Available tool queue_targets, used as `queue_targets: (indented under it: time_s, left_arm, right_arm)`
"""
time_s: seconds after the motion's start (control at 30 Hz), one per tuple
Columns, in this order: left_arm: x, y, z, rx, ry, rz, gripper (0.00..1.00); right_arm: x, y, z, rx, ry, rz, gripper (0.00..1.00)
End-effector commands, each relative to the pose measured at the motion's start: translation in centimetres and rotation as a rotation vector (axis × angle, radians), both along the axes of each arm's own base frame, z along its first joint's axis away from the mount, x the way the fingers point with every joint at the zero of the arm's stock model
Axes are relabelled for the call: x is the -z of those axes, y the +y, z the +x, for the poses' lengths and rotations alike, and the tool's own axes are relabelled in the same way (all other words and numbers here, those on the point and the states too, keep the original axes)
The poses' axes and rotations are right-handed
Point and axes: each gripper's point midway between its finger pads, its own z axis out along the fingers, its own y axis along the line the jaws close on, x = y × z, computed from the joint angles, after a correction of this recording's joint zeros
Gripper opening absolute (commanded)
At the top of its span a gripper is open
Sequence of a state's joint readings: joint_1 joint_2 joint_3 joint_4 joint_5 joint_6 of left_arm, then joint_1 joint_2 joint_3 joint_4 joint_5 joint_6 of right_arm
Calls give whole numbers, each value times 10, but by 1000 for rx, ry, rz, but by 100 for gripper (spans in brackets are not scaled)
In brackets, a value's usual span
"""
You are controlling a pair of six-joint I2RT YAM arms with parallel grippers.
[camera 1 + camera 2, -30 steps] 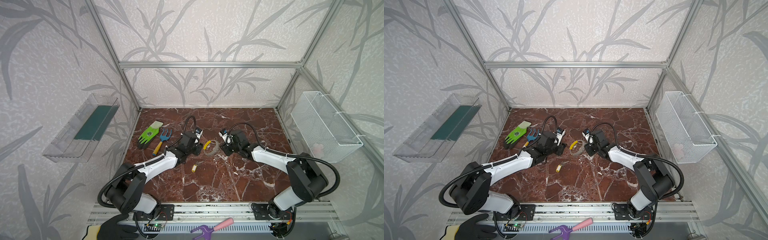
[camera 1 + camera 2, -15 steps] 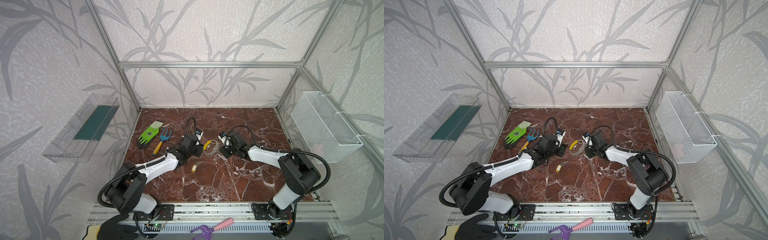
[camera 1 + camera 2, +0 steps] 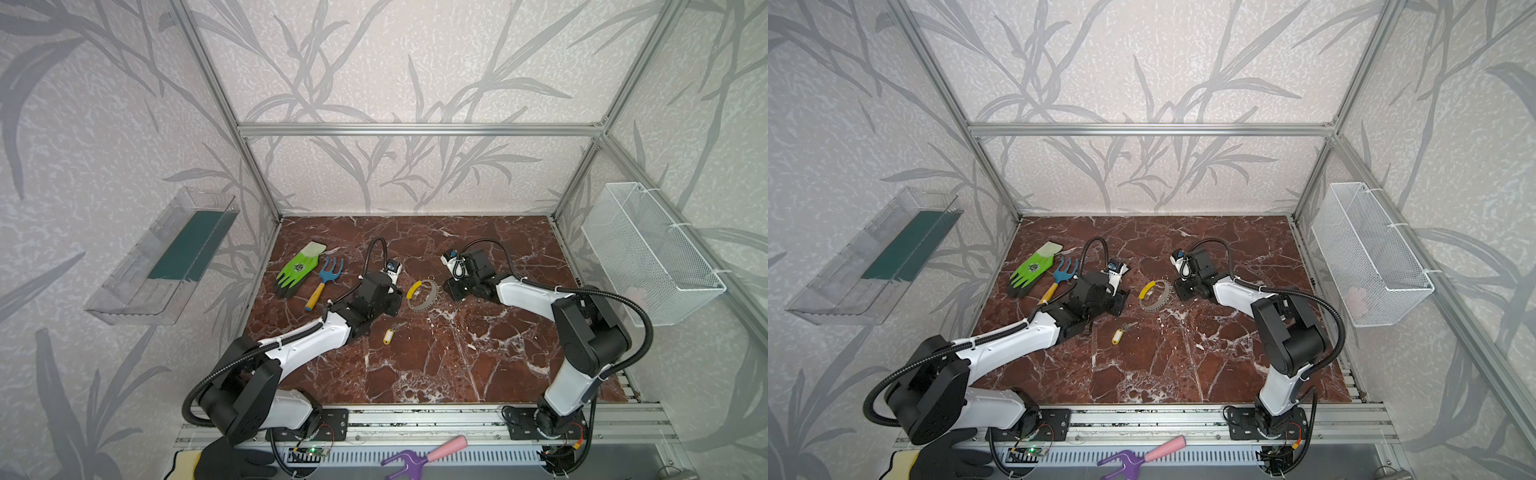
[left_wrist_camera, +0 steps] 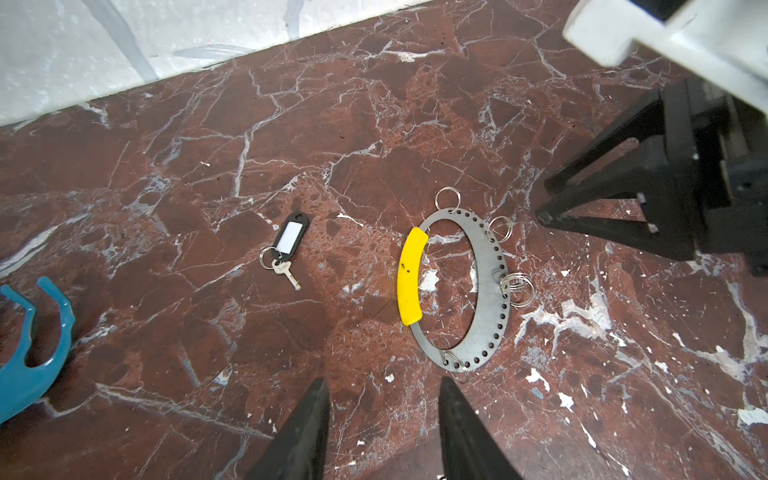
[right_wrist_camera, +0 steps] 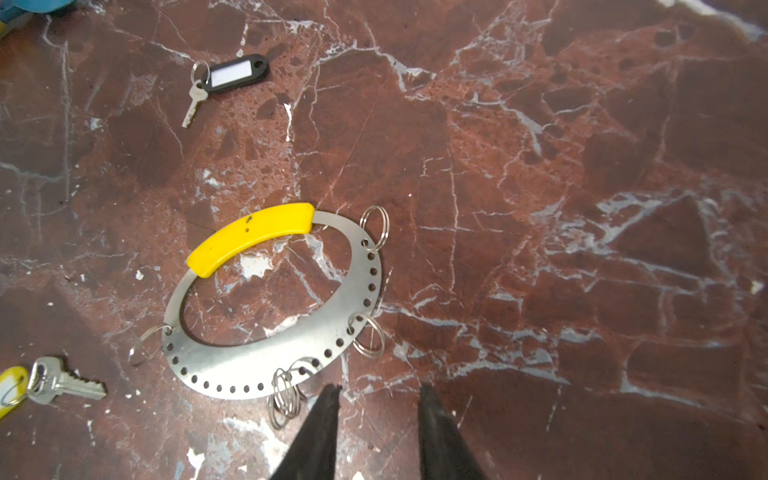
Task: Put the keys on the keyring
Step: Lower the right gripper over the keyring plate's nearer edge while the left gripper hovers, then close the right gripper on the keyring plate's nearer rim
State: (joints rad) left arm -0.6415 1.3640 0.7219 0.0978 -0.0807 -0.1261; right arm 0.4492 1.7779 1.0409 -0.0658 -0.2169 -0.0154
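The keyring (image 3: pixel 430 300) (image 3: pixel 1160 300), a flat grey perforated loop with a yellow segment and several small split rings, lies on the marble between both grippers. My left gripper (image 3: pixel 397 293) (image 4: pixel 382 384) stands open and empty just beside its rim (image 4: pixel 490 291). On the opposite side my right gripper (image 3: pixel 451 291) (image 5: pixel 380 390) is open and empty, one finger (image 5: pixel 320 428) next to a cluster of split rings. The black-fob key (image 4: pixel 286 245) (image 5: pixel 224 79) lies beyond the ring; in both top views it is hidden. The yellow-tag key (image 3: pixel 389 336) (image 3: pixel 1118 336) (image 5: pixel 62 384) lies nearer the front.
A green glove (image 3: pixel 297 270) and a blue hand fork (image 3: pixel 326 276) lie left of the left arm. A clear tray (image 3: pixel 166 257) hangs on the left wall and a wire basket (image 3: pixel 648 253) on the right. A purple-pink fork (image 3: pixel 419 455) lies on the front rail.
The right gripper has shifted slightly right and back, a little farther from the keyring. The left arm has shifted slightly left and toward the front; the objects stay where they were.
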Motion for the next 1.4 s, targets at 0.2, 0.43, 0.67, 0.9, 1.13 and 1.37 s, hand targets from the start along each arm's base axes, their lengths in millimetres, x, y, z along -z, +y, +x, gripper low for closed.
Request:
queue_targets:
  time_s: [0.2,0.43,0.67,0.9,1.13,1.37]
  left_arm:
    - [-4,1,-1,8,-23,21,44]
    - [-4,0,1,18,-31,40,44]
    - [-2,-1,5,18,-30,51,43]
    - [1,-4,9,25,-27,69,43]
    - [4,-5,12,26,-22,80,43]
    - [5,-4,12,22,-25,88,43]
  right_arm:
    - [-10,3,-6,-228,175,-11,29]
    - [6,-7,-1,-255,263,-57,29]
    - [19,-5,-4,-264,320,-48,29]
    - [30,-1,-1,-242,354,-64,26]
    - [32,4,4,-232,358,-68,24]
    - [36,9,5,-241,372,-80,21]
